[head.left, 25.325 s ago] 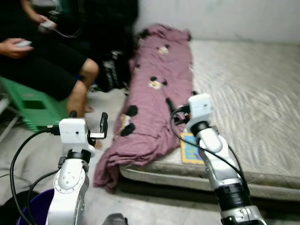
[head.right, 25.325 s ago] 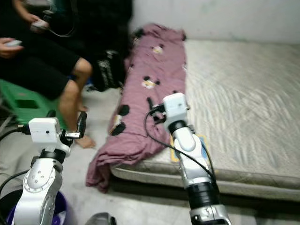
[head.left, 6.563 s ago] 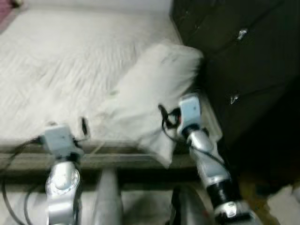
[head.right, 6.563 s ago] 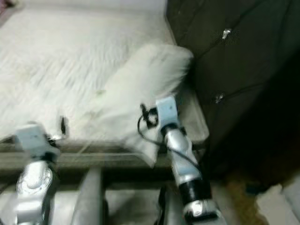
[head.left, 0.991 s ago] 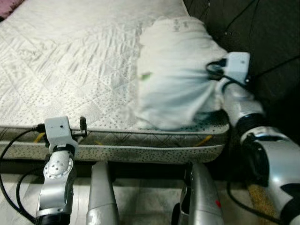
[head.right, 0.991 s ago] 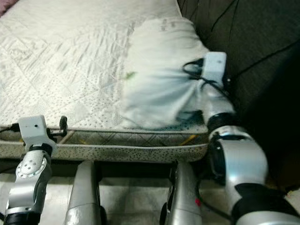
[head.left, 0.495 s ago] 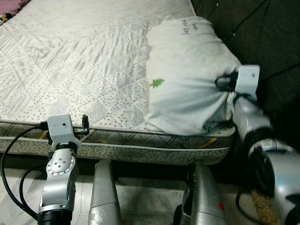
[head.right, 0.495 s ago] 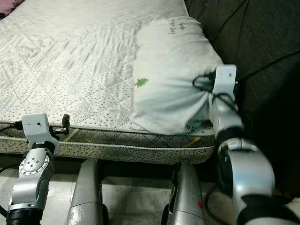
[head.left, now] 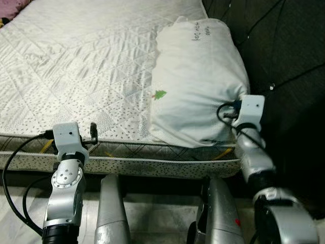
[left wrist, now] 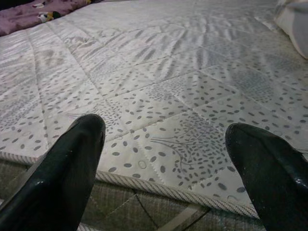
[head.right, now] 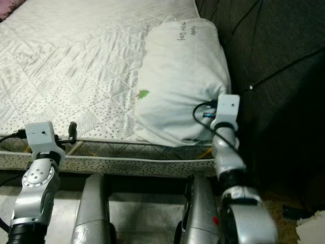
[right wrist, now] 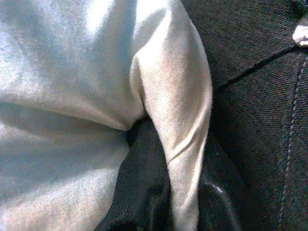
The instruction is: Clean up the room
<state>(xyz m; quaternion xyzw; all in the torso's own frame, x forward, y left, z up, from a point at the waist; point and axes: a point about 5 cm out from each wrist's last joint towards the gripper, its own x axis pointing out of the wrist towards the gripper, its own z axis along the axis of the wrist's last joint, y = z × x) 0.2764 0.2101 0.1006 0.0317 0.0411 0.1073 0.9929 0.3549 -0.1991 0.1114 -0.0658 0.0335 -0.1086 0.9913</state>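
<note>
1. The right gripper (right wrist: 168, 192) is clamped on a fold of the pillow (head.left: 198, 86), which lies at the mattress (head.left: 91, 66) end against the dark headboard (head.left: 284, 46).
2. Only thin cloth sits between the jaws; move slowly so it doesn't slip.
3. Set the pillow square to the headboard before releasing.
4. The left gripper (left wrist: 163, 159) hovers with its jaws apart over the mattress edge ahead, idle.
</note>
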